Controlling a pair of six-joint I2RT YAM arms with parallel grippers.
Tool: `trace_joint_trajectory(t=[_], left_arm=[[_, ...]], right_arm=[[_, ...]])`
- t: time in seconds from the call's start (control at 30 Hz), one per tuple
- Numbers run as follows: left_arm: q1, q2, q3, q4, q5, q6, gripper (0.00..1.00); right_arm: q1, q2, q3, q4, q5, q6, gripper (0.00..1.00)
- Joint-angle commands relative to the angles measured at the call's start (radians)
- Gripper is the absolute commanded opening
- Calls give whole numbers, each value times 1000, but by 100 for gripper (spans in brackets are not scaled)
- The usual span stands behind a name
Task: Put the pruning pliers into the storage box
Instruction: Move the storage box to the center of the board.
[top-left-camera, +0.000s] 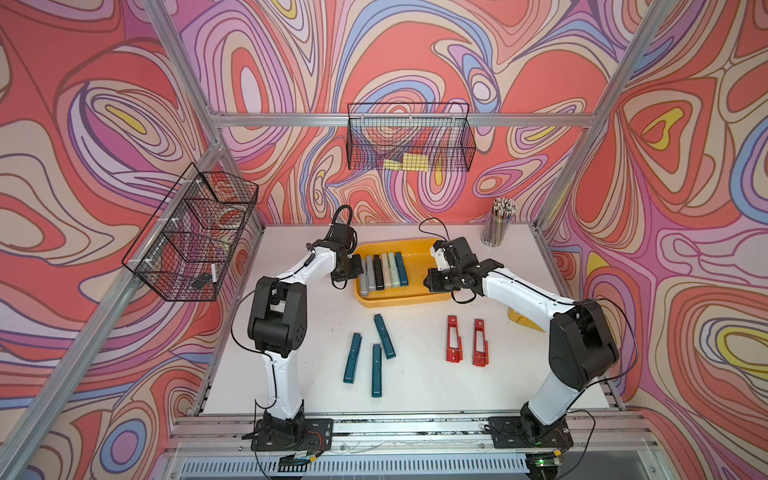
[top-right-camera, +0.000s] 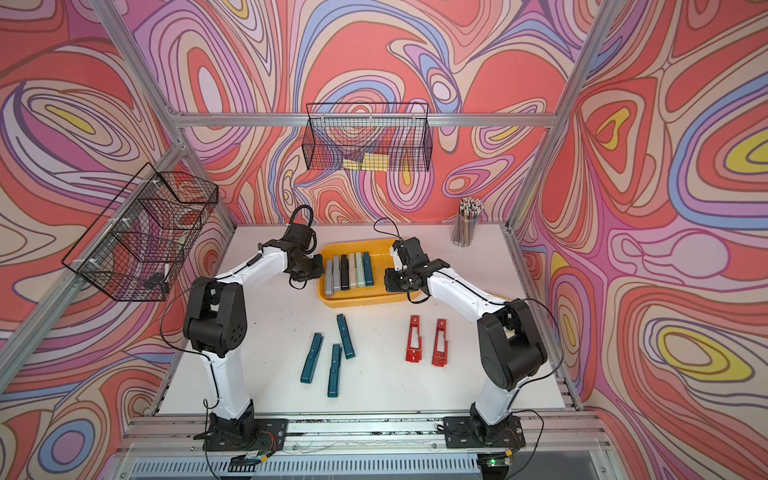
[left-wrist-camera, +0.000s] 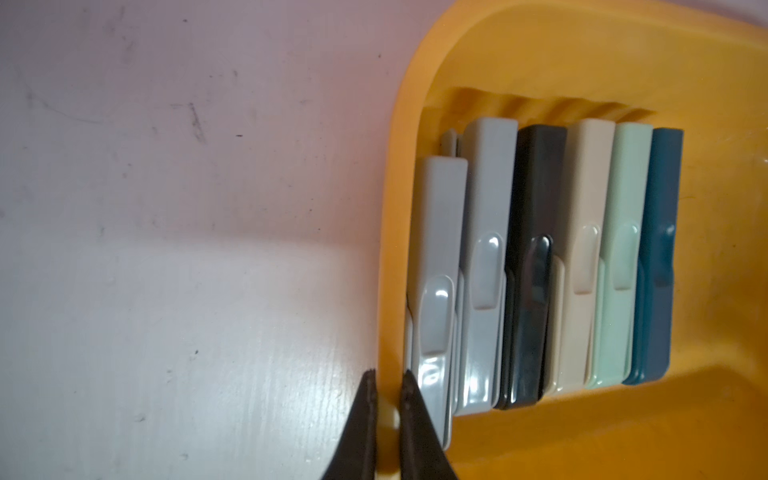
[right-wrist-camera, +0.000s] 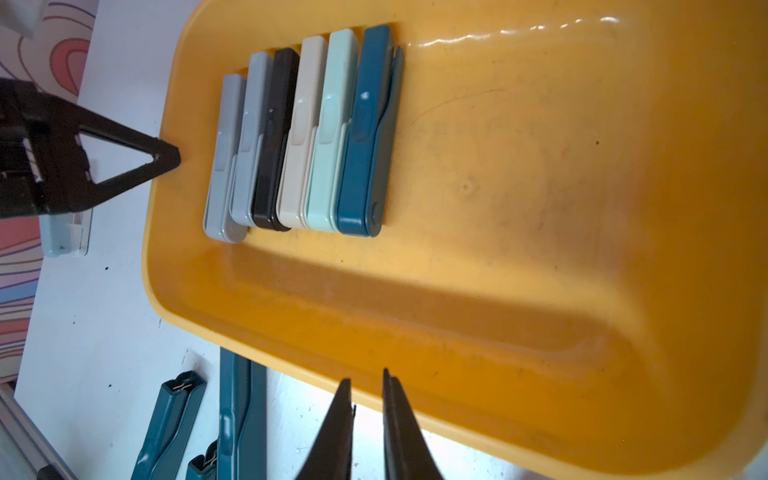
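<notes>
So your left gripper is clamped onto the storage box, pinching the rim on its left short side with one finger outside and one inside. Your right gripper is hovering over the box's right end. Its jaws are nearly together, with nothing caught between them. Inside the box, packed up against its left end, you've got six pruning pliers lying side by side and touching: two grey, a black, a beige, a mint, then one teal. On the worktop in front of the box's left half there are three teal pliers, loosely fanned out. Two red slotted pliers sit roughly parallel and a little apart, in front of the box's right end.
</notes>
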Motion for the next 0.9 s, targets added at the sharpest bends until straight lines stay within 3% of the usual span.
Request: trace_joint_trajectory(t=[0.0, 0.33, 0.57, 0.77, 0.87], left_arm=[[19, -38, -27, -63, -58, 12, 9], [51, -112, -119, -74, -85, 13, 9], [86, -165, -189, -59, -86, -5, 14], [103, -170, -190, -59, -79, -5, 30], [107, -171, -188, -64, -80, -6, 47]], right_arm=[[57, -18, -22, 21, 5, 39, 18], [244, -23, -104, 94, 26, 171, 21], [328, -54, -134, 70, 51, 195, 24], [413, -44, -146, 60, 77, 228, 27], [451, -29, -152, 59, 98, 250, 31]])
